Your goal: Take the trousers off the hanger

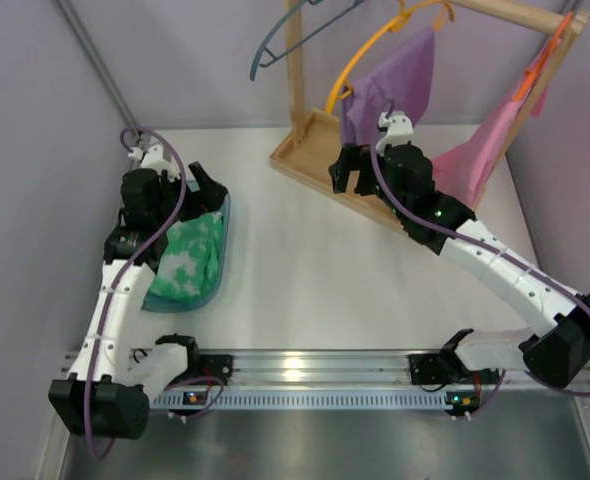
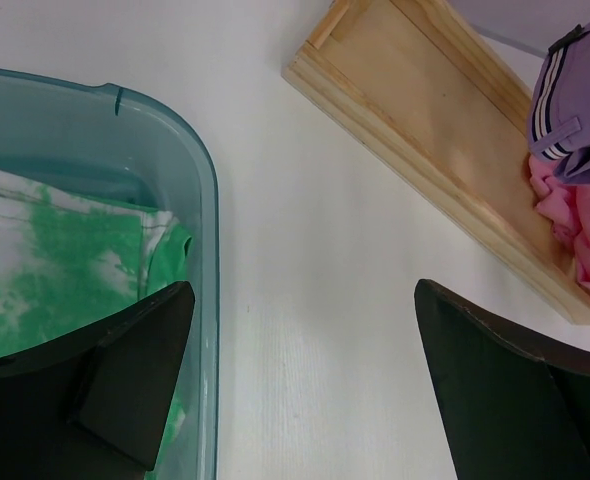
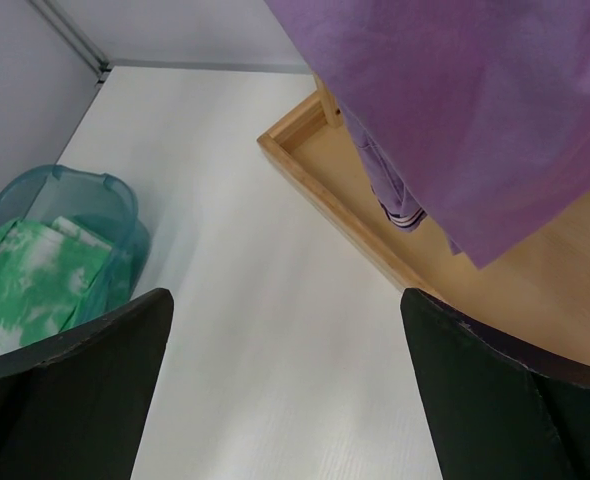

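Likely soft & light, trousers [image 1: 395,85] by far tabletop edge; right tool [image 3: 285,300] spread, empty, so pinch hem, slide off hanger [image 1: 353,65].

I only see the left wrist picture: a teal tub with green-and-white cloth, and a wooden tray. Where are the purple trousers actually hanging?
Observer: The top view shows the trousers hanging from a yellow hanger up on the wooden rack.
Operator: Is the other arm holding them?
Observer: No. The right gripper is open and holds nothing; the purple cloth hangs just ahead of it.
Operator: Anything else on that rack?
Observer: A pink garment on an orange-red hanger, and a bare grey-blue hanger.
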Motion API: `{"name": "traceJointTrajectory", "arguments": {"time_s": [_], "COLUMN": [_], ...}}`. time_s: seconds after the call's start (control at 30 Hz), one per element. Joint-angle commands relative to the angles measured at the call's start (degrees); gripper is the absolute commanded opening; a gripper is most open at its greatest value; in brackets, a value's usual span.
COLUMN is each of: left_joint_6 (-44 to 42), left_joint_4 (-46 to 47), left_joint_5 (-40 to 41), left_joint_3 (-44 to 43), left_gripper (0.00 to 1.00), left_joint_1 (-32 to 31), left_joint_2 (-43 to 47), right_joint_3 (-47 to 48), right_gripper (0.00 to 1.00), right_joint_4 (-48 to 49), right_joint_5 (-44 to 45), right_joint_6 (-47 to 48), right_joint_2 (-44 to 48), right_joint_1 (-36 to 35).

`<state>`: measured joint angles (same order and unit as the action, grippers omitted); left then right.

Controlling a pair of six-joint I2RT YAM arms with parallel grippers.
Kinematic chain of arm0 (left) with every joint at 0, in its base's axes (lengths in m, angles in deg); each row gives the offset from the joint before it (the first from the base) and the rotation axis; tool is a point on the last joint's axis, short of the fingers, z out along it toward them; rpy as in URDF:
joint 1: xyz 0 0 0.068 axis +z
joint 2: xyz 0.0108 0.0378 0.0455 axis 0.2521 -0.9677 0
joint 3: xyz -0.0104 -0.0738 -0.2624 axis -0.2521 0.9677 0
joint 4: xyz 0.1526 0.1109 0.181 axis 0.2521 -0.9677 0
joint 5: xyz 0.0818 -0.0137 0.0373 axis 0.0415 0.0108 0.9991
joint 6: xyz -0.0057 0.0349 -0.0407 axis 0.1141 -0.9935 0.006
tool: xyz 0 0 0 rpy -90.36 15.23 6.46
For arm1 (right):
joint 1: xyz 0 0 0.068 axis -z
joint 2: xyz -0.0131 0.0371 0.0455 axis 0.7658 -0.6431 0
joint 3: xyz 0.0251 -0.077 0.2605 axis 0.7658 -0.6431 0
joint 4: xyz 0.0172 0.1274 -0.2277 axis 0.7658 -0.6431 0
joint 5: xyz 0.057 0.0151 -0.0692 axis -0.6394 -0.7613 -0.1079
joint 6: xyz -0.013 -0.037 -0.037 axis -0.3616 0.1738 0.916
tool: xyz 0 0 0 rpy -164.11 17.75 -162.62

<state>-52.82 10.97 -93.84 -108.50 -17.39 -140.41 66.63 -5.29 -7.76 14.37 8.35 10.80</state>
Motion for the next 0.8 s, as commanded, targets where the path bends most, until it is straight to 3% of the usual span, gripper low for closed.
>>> {"name": "traceJointTrajectory", "arguments": {"time_s": [0.0,0.23,0.33,0.57,0.67,0.77], "left_joint_6": [-3.3,-5.7,-6.4,-6.9,-7.7,-12.2], "left_joint_4": [2.0,1.8,1.8,2.0,2.0,2.1], "left_joint_5": [0.8,-1.4,-4.9,-18.1,-18.3,-14.6], "left_joint_3": [-2.5,-10.2,-19.0,-43.2,-52.0,-58.1], "left_gripper": [0.98,0.98,0.98,0.98,0.98,0.98], "left_joint_1": [0.1,0.1,0.0,-0.7,-3.9,-12.1], "left_joint_2": [0.7,0.7,-2.8,-17.9,-23.2,-27.4], "right_joint_3": [2.2,5.5,6.8,6.6,5.4,5.6], "right_gripper": [0.99,0.99,0.99,0.99,0.99,0.99], "right_joint_4": [0.9,-1.6,-4.2,-7.2,-7.4,-9.2], "right_joint_5": [2.5,5.2,6.9,-0.2,-0.8,1.5], "right_joint_6": [1.5,2.1,-0.5,-3.8,-3.0,-2.6], "right_joint_2": [2.8,0.8,-0.5,1.4,3.6,5.5], "right_joint_1": [0.3,0.4,1.6,8.8,8.8,8.8]}}
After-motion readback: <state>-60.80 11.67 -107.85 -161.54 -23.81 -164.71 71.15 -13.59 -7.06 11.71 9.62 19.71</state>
